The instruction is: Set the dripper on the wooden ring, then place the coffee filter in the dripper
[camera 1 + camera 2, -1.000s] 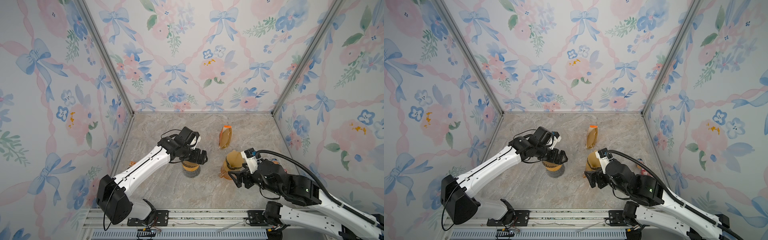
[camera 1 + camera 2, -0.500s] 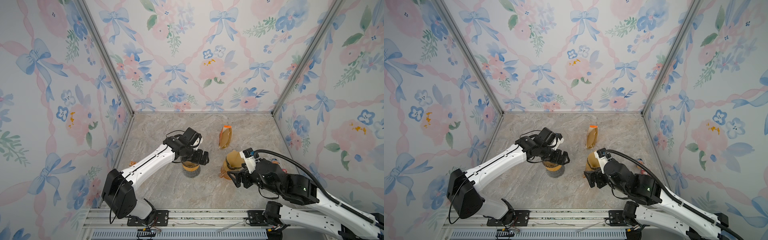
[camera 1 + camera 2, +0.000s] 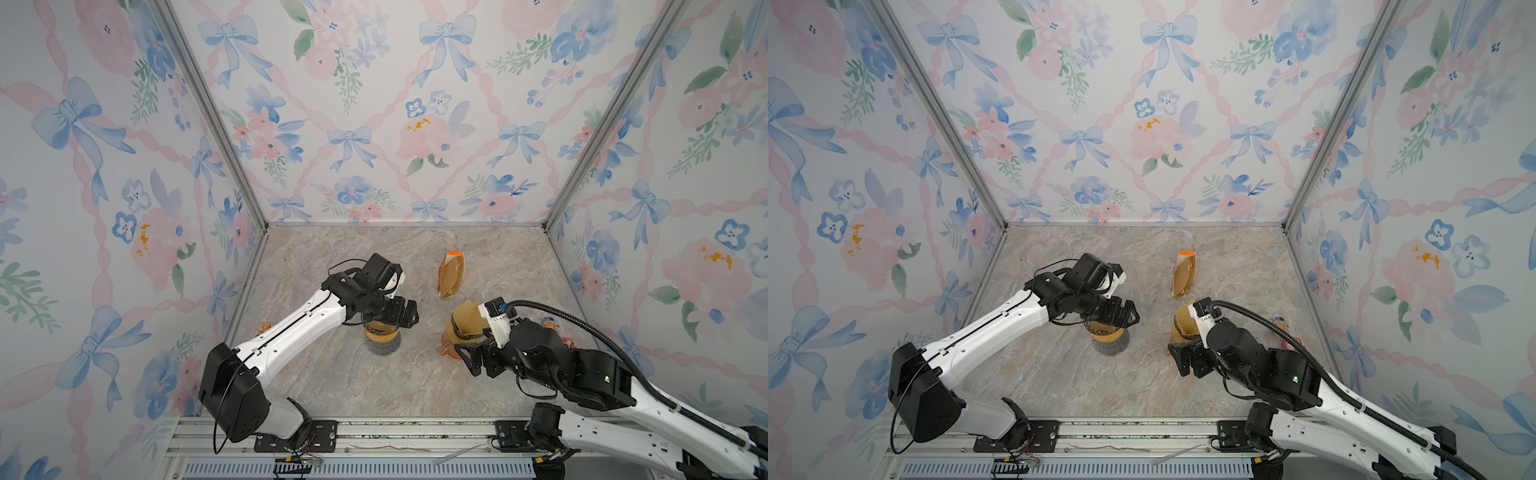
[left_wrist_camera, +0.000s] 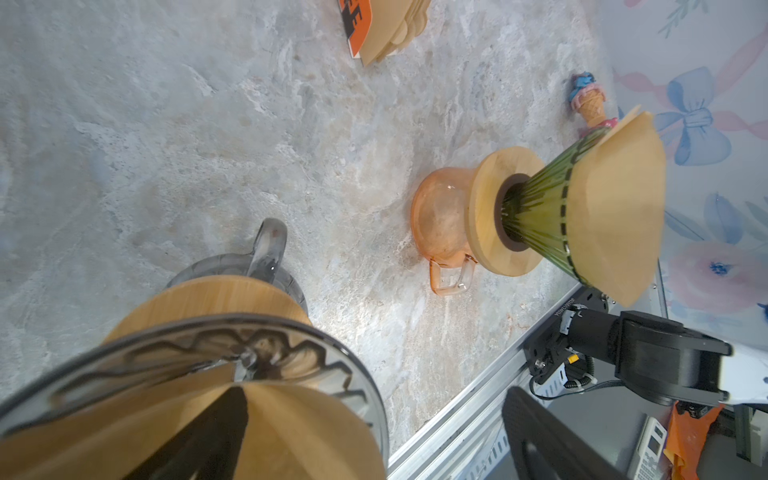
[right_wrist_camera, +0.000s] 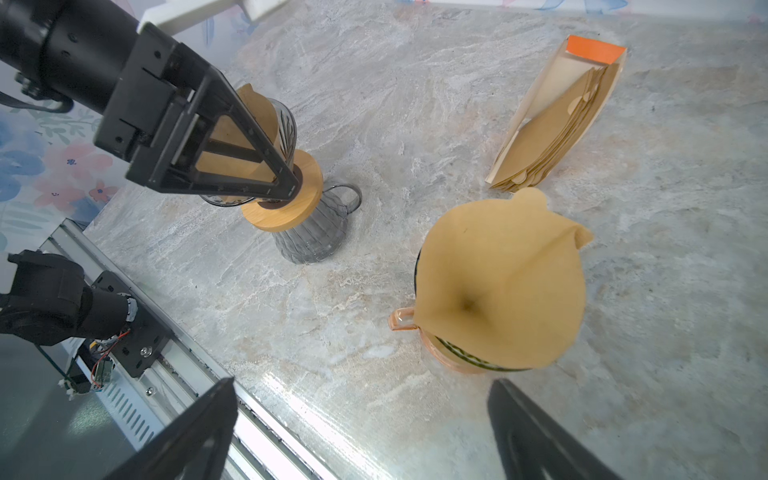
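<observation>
Two drippers stand on the stone table, each with a brown coffee filter in its cone. The clear glass dripper (image 3: 380, 330) (image 4: 332, 361) sits on a wooden collar over a grey carafe (image 5: 316, 237). Its filter (image 4: 291, 415) (image 5: 249, 112) stands between the wide jaws of my open left gripper (image 3: 399, 316) (image 3: 1121, 316) (image 4: 365, 449), which hangs over it. The green dripper (image 4: 540, 208) (image 5: 465, 357) rests on an orange carafe (image 4: 440, 220). Its filter (image 3: 467, 316) (image 3: 1183, 324) (image 5: 498, 291) stands well above the rim. My right gripper (image 3: 471, 357) (image 3: 1185, 361) (image 5: 365, 436) is open, just in front of that dripper, holding nothing.
An open pack of spare filters (image 3: 451, 274) (image 5: 557, 124) with an orange end lies behind the green dripper. A small ice-cream toy (image 4: 588, 99) lies by the right wall. A small orange piece (image 3: 264, 327) sits at the left wall. The metal rail (image 3: 374, 432) runs along the front edge.
My left arm has hardly moved over the clear dripper. The right arm has hardly moved. Both grippers stay open.
</observation>
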{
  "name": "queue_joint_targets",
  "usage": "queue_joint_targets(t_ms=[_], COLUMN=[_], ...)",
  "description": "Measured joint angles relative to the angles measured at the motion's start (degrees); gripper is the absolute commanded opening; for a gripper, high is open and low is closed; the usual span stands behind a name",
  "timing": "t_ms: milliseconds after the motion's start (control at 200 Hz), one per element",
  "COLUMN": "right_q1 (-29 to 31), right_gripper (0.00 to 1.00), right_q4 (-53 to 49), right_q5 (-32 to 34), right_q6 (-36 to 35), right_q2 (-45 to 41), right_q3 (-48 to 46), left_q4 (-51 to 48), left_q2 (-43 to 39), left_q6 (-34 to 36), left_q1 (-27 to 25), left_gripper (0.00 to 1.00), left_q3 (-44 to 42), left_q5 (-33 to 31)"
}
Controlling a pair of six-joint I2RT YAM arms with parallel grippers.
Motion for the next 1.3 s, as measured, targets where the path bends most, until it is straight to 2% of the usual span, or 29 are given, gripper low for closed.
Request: queue_joint_targets(t_ms=[195,390,600,820,995,1110,1200,1300], right_q1=[0.0,0.0,-0.02,-0.07,-0.11,-0.11,-0.11,-0.11], right_gripper=[0.96,0.96,0.96,0.96,0.96,0.96,0.96,0.96], right_q4=[0.0,0.07,0.81,1.81,2.89,3.1,3.1,3.08], right_q5=[-0.2,-0.63,-1.36,-2.14,-2.82,-3.21,-3.28,-3.26], right_q6=[0.0,0.02,0.24,0.61,0.61,0.61,0.59,0.61], right_q2=[0.02,0.68,1.2,2.47,4.2,4.55,4.68,4.74], right_q3=[-0.02,-0.02,-0.02,-0.02,-0.02,-0.02,-0.02,-0.02], left_q4=[0.02,0.0,-0.81,-2.23,-2.54,-2.56,-2.78,-3.3], left_q2=[-3.17,-5.4,-6.86,-10.03,-8.41,-7.04,-6.6,-6.47], left_q6=[0.42,0.61,1.05,0.83,0.85,1.46,2.38,3.63], left_q1=[0.0,0.0,0.0,0.0,-0.5,-0.74,-0.74,-0.74], left_gripper=[0.98,0.9,0.89,0.92,0.95,0.9,0.78,0.71], left_q3=[0.0,0.0,-0.02,-0.17,-0.48,-0.46,-0.07,1.07], left_q5=[0.63,0.61,-0.46,-1.51,-0.87,-1.01,-1.49,-2.14])
